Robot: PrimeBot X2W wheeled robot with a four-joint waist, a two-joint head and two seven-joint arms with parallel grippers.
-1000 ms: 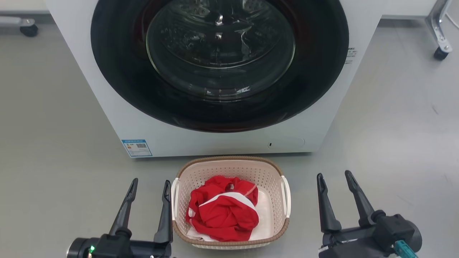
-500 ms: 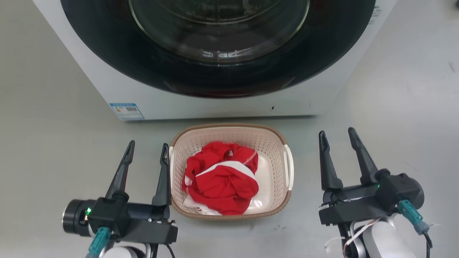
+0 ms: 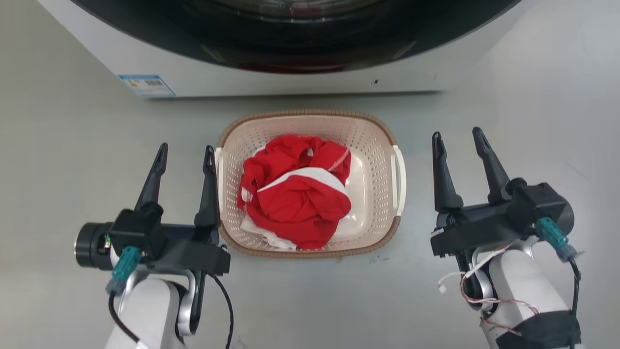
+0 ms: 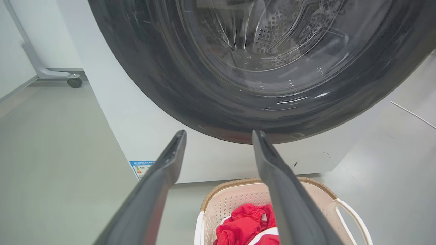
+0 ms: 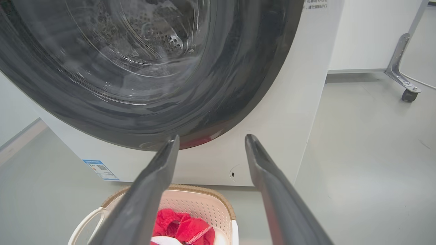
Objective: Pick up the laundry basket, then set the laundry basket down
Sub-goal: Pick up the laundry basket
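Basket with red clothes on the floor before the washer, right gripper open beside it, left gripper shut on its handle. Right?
Wrong on the left gripper: the head view shows it open beside the laundry basket too, fingers apart, gripping nothing. The right gripper, red clothes and washer are as you say.

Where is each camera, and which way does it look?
Head view: on the head, looking down at the laundry basket before the washer; left gripper and right gripper show.
Left wrist view: on left wrist, facing the washer along its fingers; basket lower right.
Right wrist view: on right wrist, facing the washer along its fingers; basket lower left.
Both wrist views share washer, basket, red clothes.
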